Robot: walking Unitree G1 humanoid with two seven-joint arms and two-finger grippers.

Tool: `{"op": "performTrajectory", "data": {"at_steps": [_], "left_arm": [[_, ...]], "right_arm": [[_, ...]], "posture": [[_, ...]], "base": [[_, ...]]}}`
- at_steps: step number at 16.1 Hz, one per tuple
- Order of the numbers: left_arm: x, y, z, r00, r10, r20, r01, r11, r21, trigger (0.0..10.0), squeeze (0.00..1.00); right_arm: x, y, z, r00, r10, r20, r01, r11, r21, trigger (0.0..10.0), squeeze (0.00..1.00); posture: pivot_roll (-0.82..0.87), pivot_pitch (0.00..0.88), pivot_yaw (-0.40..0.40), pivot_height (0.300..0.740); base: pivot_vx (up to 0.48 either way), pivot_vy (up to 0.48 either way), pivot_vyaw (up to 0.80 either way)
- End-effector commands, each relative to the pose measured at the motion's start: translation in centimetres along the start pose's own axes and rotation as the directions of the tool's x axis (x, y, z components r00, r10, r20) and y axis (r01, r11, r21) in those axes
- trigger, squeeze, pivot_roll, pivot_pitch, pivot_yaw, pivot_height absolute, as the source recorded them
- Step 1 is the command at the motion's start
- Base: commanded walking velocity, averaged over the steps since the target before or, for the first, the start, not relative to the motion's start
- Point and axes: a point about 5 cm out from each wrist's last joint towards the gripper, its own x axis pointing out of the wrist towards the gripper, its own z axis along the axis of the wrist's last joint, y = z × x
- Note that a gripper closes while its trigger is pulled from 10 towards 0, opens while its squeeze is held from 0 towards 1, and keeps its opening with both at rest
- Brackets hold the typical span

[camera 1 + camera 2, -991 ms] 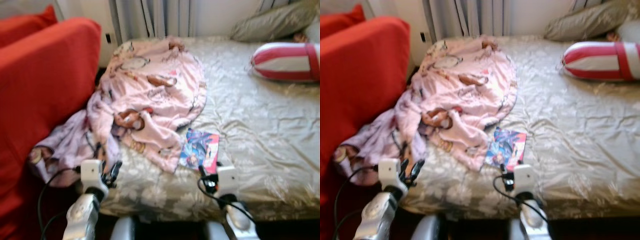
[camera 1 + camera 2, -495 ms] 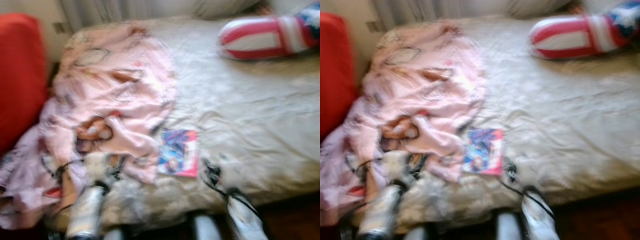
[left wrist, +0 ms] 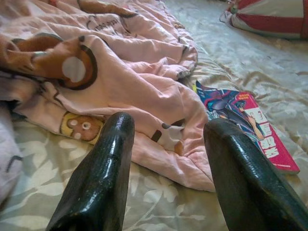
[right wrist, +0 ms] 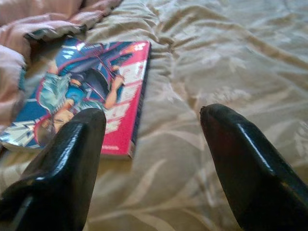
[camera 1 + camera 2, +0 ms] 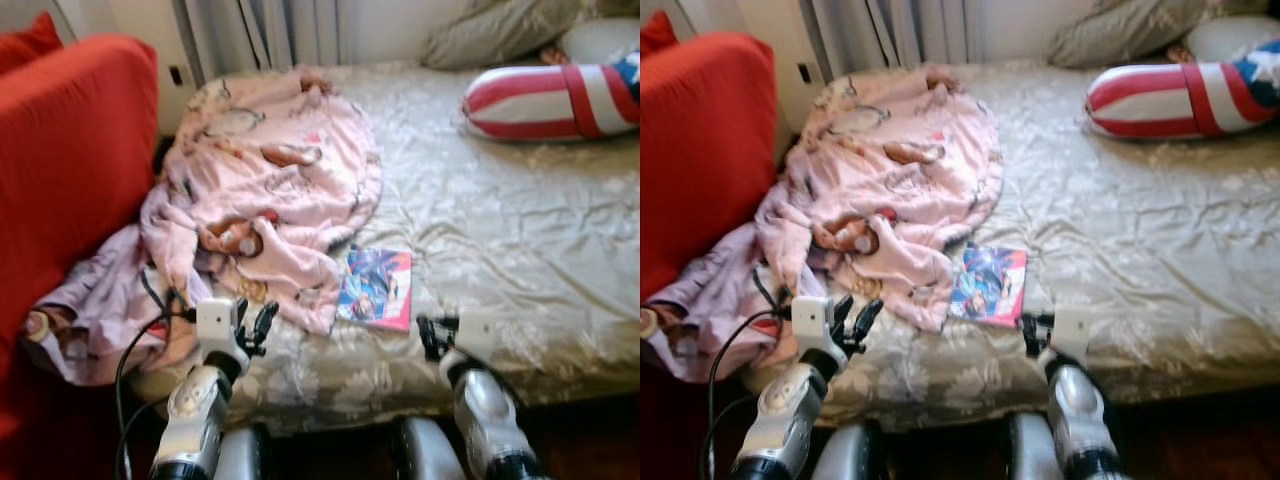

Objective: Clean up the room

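**Tidying barely begun**

A book (image 5: 376, 288) lies on the bed (image 5: 520, 230) beside the crumpled blanket (image 5: 270, 190). The left gripper (image 5: 252, 322) and right gripper (image 5: 432, 335) hover at the bed's near edge, fingers spread, both empty. Nothing looks put away.

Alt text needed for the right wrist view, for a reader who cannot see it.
The right gripper, fingers spread open, hovers low over a beige floral bedspread, with a colourful comic book lying flat just ahead and a pink blanket edge beyond it.
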Motion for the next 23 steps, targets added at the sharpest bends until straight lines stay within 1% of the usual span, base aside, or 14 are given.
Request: {"op": "performTrajectory", "data": {"at_steps": [1, 2, 6, 8, 9, 10, 11, 13, 15, 16, 17, 22, 23], "left_arm": [[0.2, -0.1, 0.3, 1.0, -0.005, 0.001, 0.005, 1.0, -0.005, 10.0, 0.0], [0.0, -0.2, 0.6, 1.0, -0.009, 0.012, 0.009, 1.0, -0.004, 10.0, 0.0], [-0.6, 0.0, 1.1, 1.0, 0.0, 0.027, 0.0, 1.0, -0.001, 10.0, 0.0], [-1.4, 0.3, 1.8, 0.999, 0.018, 0.046, -0.019, 1.0, 0.005, 10.0, 0.0], [-1.9, 0.5, 2.1, 0.998, 0.026, 0.052, -0.026, 1.0, 0.008, 10.0, 0.0], [-2.2, 0.5, 2.5, 0.998, 0.028, 0.057, -0.029, 1.0, 0.011, 10.0, 0.0], [-2.6, 0.5, 2.8, 0.998, 0.029, 0.06, -0.03, 0.999, 0.015, 10.0, 0.0], [-3.4, 0.8, 3.3, 0.998, 0.037, 0.06, -0.038, 0.999, 0.023, 10.0, 0.0], [-4.6, 1.3, 3.5, 0.998, 0.057, 0.041, -0.058, 0.998, 0.037, 10.0, 0.0], [-4.8, 1.3, 3.6, 0.998, 0.06, 0.035, -0.062, 0.997, 0.039, 10.0, 0.0], [-5.6, 1.5, 3.8, 0.997, 0.075, 0.022, -0.076, 0.996, 0.042, 10.0, 0.0], [-6.6, 1.6, 4.2, 0.996, 0.088, -0.011, -0.087, 0.995, 0.051, 10.0, 0.0], [-6.8, 1.7, 4.3, 0.996, 0.091, -0.019, -0.09, 0.995, 0.052, 10.0, 0.0]], "right_arm": [[0.1, 0.3, -0.4, 1.0, 0.008, -0.03, -0.008, 1.0, 0.014, 10.0, 1.0], [0.5, 0.6, 0.0, 0.999, 0.022, -0.036, -0.021, 1.0, 0.023, 10.0, 1.0], [0.9, 0.8, 0.3, 0.999, 0.027, -0.047, -0.023, 0.996, 0.081, 10.0, 1.0], [1.3, 1.2, 0.9, 0.999, 0.037, -0.029, -0.032, 0.988, 0.152, 10.0, 1.0], [1.5, 1.6, 1.3, 0.999, 0.045, -0.01, -0.042, 0.979, 0.198, 10.0, 0.97], [1.7, 1.8, 1.6, 0.999, 0.048, 0.001, -0.047, 0.966, 0.256, 10.0, 0.04], [1.9, 1.9, 2.0, 0.999, 0.04, 0.009, -0.041, 0.945, 0.326, 10.0, 0.0], [2.1, 2.0, 2.5, 0.999, 0.037, 0.034, -0.046, 0.93, 0.366, 10.0, 0.0], [2.3, 1.9, 2.7, 0.999, 0.022, 0.037, -0.034, 0.924, 0.381, 10.0, 0.0], [2.3, 1.8, 2.7, 0.999, 0.021, 0.036, -0.033, 0.922, 0.386, 10.0, 0.0], [2.2, 1.6, 2.6, 0.999, 0.017, 0.033, -0.029, 0.916, 0.4, 10.0, 0.0], [2.0, 0.7, 2.0, 1.0, -0.017, 0.01, 0.01, 0.898, 0.44, 10.0, 0.0], [1.8, 0.4, 1.7, 1.0, -0.028, -0.004, 0.027, 0.883, 0.469, 10.0, 0.0]], "posture": [[0.0, 0.15, 0.046, 0.587], [0.02, 0.174, 0.053, 0.587], [0.04, 0.204, 0.059, 0.587], [0.08, 0.247, 0.069, 0.587], [0.09, 0.264, 0.074, 0.587], [0.1, 0.276, 0.078, 0.587], [0.12, 0.293, 0.084, 0.587], [0.14, 0.308, 0.087, 0.587], [0.16, 0.328, 0.091, 0.587], [0.16, 0.329, 0.091, 0.587], [0.17, 0.336, 0.092, 0.587], [0.19, 0.353, 0.098, 0.587], [0.19, 0.354, 0.099, 0.587]], "base": [[0.0, 0.0, 0.0], [0.0, 0.0, 0.0], [0.0, 0.0, 0.0], [0.0, 0.0, 0.0], [0.0, 0.0, 0.0], [0.0, 0.0, 0.0], [0.0, 0.0, 0.0], [0.0, 0.0, 0.0], [0.0, 0.0, 0.0], [0.0, 0.0, 0.0], [0.0, 0.0, 0.0], [0.0, 0.0, 0.0], [0.0, 0.0, 0.0]]}}
